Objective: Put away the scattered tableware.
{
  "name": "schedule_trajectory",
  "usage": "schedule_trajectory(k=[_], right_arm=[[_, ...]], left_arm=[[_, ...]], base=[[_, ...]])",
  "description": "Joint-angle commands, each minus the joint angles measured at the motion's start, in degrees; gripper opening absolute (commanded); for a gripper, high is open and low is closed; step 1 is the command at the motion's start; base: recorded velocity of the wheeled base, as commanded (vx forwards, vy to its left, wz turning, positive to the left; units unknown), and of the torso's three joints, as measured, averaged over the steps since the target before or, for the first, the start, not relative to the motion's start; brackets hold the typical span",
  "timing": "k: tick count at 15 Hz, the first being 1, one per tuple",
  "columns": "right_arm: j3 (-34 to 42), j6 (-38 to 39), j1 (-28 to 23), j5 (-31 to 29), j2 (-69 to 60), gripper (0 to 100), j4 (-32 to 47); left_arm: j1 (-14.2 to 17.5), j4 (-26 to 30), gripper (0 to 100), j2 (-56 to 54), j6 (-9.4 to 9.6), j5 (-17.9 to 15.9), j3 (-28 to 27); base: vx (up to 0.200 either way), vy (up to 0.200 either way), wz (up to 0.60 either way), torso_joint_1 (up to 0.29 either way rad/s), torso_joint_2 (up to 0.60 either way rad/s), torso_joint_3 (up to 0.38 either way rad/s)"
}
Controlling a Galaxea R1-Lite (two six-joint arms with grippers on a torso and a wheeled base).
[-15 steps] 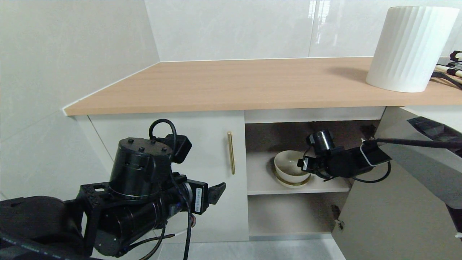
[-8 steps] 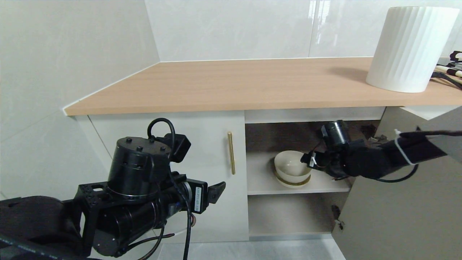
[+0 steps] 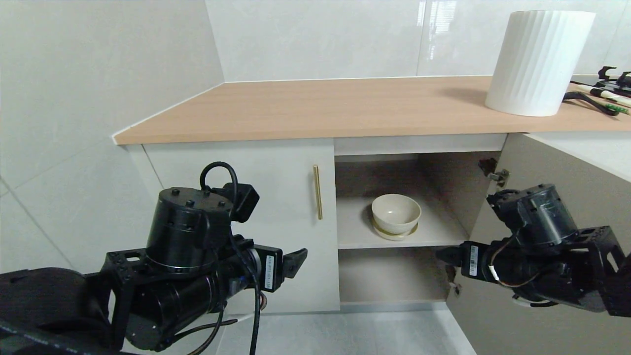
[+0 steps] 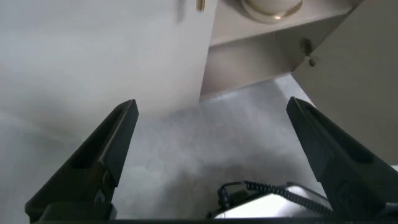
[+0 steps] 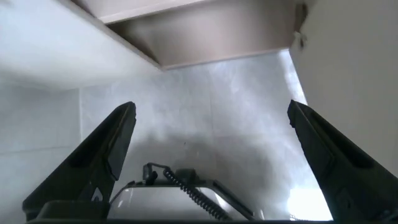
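Note:
A cream bowl (image 3: 396, 212) sits upright on a plate (image 3: 394, 232) on the upper shelf (image 3: 355, 227) of the open cabinet; the bowl (image 4: 270, 6) also appears in the left wrist view. My right gripper (image 3: 445, 256) is open and holds nothing, outside the cabinet, to the right of the bowl. In its wrist view the right gripper (image 5: 211, 162) hangs over the floor. My left gripper (image 3: 297, 260) is open too, low in front of the shut left door (image 3: 246, 197); the left gripper (image 4: 214, 162) has nothing between its fingers.
The right cabinet door (image 3: 547, 207) stands swung open beside my right arm. A gold handle (image 3: 317, 191) is on the shut door. On the wooden counter (image 3: 320, 108) stand a white ribbed cylinder (image 3: 537, 61) and several utensils (image 3: 599, 91) at the far right.
My right gripper has pulled back out of the cabinet, away from the bowl, up and to the right. The bowl stays on its plate. The head view has shifted slightly.

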Motion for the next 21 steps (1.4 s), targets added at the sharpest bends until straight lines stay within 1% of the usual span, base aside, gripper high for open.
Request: schedule_trajectory(k=[1,11,14,17,18,20,21], right_arm=[[0.5,0.0,0.4,0.1,-2.1,100,0.0],[0.5,0.0,0.4,0.1,-0.9,100,0.0],[0.5,0.0,0.5,0.1,-1.9,100,0.0],[1.7,-1.0,0.7,0.0,-6.5,100,1.5],[2.2,-2.2,1.8,-0.1,-10.4,100,3.4],[1.9,-2.2,2.0,0.7,-17.6,100,12.0],[2.1,-2.1,2.0,2.6,-20.5,100,16.0]], left_arm=[[0.0,0.0,100,0.2,-0.03,0.0,0.0],[0.0,0.0,100,0.4,-0.03,0.0,0.0],[0.0,-0.1,100,0.1,-0.03,0.0,0.1],[0.0,-0.2,100,0.1,0.23,0.0,0.4],[-0.1,-0.2,100,-0.2,0.41,0.1,0.5],[-0.2,-0.2,100,-1.1,0.41,0.1,0.4],[-0.2,-0.2,100,-1.3,0.41,0.1,0.4]], base=[[-0.2,0.0,0.0,0.002,0.01,0.007],[-0.2,0.0,0.0,0.0,0.0,0.002],[0.0,0.0,0.0,0.0,0.0,0.0],[0.0,0.0,0.0,0.0,0.0,0.0],[0.0,0.0,0.0,0.0,0.0,0.0],[0.0,-0.2,0.0,0.002,0.0,0.007],[0.0,-0.2,0.0,-0.002,0.0,0.007]])
